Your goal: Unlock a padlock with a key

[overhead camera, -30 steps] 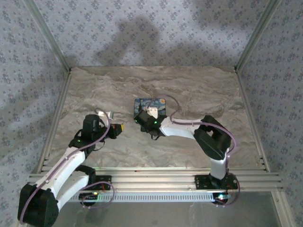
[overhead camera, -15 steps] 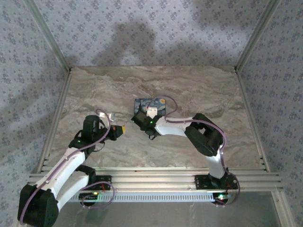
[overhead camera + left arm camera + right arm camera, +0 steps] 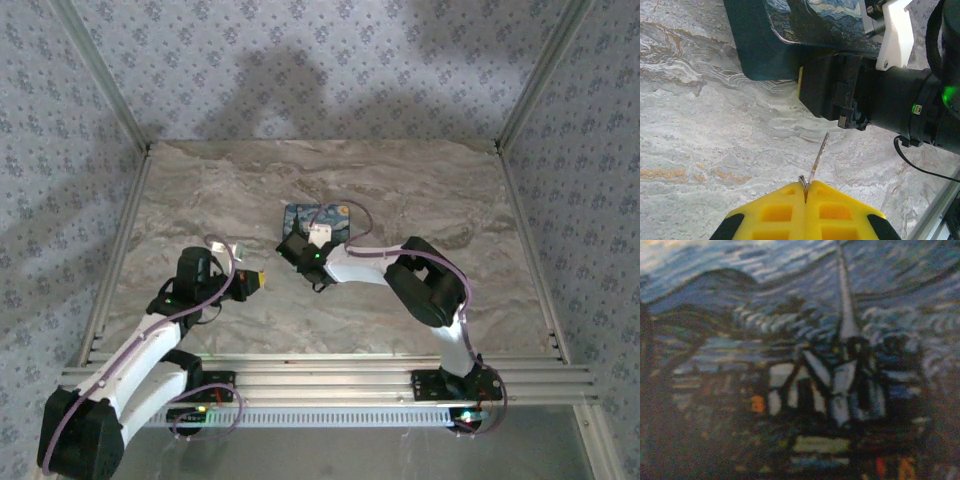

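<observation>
Two arms reach inward over the marble table (image 3: 200, 190). The left arm rises from its base, bends at the elbow and points the left gripper (image 3: 805, 196) rightward. Its yellow pads are pressed together on the key (image 3: 818, 159), whose blade sticks out toward the blue box (image 3: 765, 45). The right arm folds sharply and stretches left, with the right gripper (image 3: 297, 248) at the box's near edge; I cannot tell how its jaws stand. Where the padlock lies I cannot tell; a yellow-edged black block (image 3: 827, 87) sits at that gripper's front.
</observation>
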Robot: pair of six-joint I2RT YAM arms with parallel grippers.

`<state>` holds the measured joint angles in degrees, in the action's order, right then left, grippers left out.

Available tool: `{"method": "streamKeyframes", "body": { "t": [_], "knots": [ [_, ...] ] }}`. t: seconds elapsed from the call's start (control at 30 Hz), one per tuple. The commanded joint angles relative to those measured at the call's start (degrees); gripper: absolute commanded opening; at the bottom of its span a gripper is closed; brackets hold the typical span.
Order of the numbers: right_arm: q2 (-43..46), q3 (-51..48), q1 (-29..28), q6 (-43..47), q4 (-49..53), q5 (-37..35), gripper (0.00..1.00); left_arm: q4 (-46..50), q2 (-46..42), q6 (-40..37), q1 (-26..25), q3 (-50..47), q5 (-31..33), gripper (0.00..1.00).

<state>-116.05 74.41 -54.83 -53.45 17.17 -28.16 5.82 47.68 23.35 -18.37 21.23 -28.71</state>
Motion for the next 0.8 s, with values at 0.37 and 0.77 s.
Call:
{"method": "streamKeyframes", "body": {
  "t": [0.37,0.77],
  "knots": [
    [5.0,0.9,1.8,3.3,4.2,7.8,0.14,-5.3,-0.7,-3.8,-1.6,-2.5,-3.0,0.00],
    [13.9,-1.0,8.2,4.5,8.1,31.8,0.00,-12.9,2.0,-11.2,-9.8,-3.9,-1.9,0.00]
  ]
}}
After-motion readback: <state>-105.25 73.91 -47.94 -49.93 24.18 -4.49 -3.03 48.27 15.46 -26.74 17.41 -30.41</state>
